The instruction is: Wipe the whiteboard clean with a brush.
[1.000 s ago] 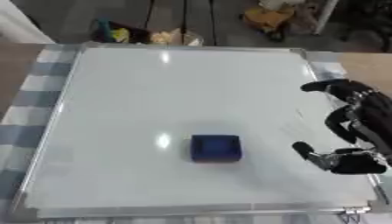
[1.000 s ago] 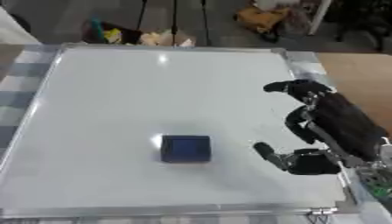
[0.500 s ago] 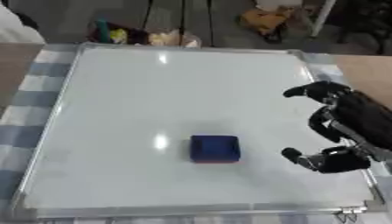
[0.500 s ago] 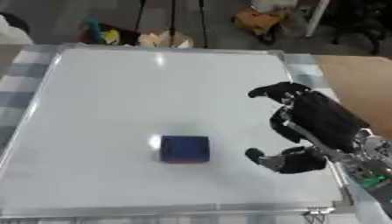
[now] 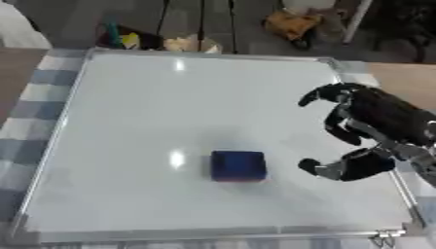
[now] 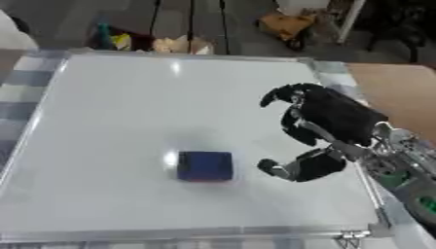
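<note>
A large whiteboard (image 5: 170, 112) with a silver frame lies flat before me. A dark blue square brush (image 5: 238, 165) rests on its lower middle. My right hand (image 6: 328, 126) hovers over the board's right part, just right of the brush, fingers spread and curved with the thumb low, holding nothing. A gap separates it from the brush. I see no marks on the board. My left hand shows in neither view.
The board lies on a blue and white checked cloth (image 5: 34, 97). Beyond the far edge stand bags and clutter (image 5: 162, 41) on the floor. A wooden surface (image 5: 400, 78) shows at the right.
My right hand has moved left across the board, toward the brush. The brush has stayed where it was.
</note>
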Tool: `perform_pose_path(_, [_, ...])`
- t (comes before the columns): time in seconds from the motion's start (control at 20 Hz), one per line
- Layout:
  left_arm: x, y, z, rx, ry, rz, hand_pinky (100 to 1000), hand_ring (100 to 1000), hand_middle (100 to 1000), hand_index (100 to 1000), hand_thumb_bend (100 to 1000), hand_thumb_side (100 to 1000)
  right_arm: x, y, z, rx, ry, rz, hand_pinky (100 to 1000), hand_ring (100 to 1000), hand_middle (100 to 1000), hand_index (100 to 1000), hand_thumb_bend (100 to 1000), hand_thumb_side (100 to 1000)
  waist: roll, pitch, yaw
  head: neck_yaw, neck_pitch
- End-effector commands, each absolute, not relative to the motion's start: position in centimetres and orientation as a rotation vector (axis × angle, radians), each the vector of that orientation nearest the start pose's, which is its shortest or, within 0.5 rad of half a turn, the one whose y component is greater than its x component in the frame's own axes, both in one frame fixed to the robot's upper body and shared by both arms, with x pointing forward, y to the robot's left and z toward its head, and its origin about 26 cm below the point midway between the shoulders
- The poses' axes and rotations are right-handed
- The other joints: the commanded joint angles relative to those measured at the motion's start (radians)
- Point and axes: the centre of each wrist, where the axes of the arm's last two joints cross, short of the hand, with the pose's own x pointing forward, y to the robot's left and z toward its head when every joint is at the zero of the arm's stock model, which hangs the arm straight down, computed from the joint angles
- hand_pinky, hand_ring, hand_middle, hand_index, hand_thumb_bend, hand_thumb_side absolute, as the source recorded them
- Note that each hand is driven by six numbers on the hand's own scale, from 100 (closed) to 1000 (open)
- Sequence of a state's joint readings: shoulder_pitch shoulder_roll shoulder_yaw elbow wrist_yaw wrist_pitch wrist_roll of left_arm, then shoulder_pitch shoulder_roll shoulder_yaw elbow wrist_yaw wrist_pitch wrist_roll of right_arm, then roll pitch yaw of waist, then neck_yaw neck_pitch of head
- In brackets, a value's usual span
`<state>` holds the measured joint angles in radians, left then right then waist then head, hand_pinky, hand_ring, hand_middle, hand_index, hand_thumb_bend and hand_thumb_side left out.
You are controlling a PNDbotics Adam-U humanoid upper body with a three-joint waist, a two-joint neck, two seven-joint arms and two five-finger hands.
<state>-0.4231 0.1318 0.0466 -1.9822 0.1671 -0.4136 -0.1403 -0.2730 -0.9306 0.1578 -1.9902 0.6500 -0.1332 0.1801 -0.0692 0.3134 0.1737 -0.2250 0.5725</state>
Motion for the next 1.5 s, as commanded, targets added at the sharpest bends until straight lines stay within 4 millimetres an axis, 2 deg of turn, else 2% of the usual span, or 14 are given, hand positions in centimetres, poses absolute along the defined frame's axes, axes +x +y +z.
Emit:
perform_pose_path(0.05, [31.0,22.6,22.6,0.343,3.416,0.347,387,703,605,602,157,932,28.7,-31.1,24.6,1.420,2.388,-2.313,825,856,765,100,444,508,0.000,-0.021,0.003,-0.008,0.009])
perform_pose_path(0.35, [31.0,22.5,22.5,0.355,3.417,0.352,386,704,605,601,156,933,29.0,-30.2,25.0,1.341,2.386,-2.430,829,862,794,100,462,477,-0.003,-0.021,0.018,-0.019,0.011])
perform_pose_path(0.4, [31.0,22.5,22.5,0.357,3.417,0.352,386,704,605,601,159,932,29.1,-30.1,25.1,1.330,2.386,-2.444,830,863,796,100,438,431,-0.003,-0.020,0.019,-0.020,0.011])
perform_pose_path(0.45, [31.0,22.5,22.5,0.359,3.417,0.353,386,704,605,601,156,932,29.1,-29.9,25.2,1.323,2.383,-2.461,831,863,797,100,459,468,-0.003,-0.020,0.020,-0.021,0.010])
perform_pose_path(0.95, [31.0,22.4,22.4,0.369,3.417,0.353,385,704,606,600,155,932,29.6,-28.4,26.5,1.283,2.356,-2.594,831,860,812,100,452,452,0.001,-0.022,0.027,-0.032,0.007])
perform_pose_path(1.5, [30.9,22.4,22.3,0.372,3.416,0.357,385,703,605,600,154,932,30.0,-26.7,27.2,1.263,2.230,-2.751,844,867,832,105,412,438,0.003,-0.022,0.030,-0.036,0.001])
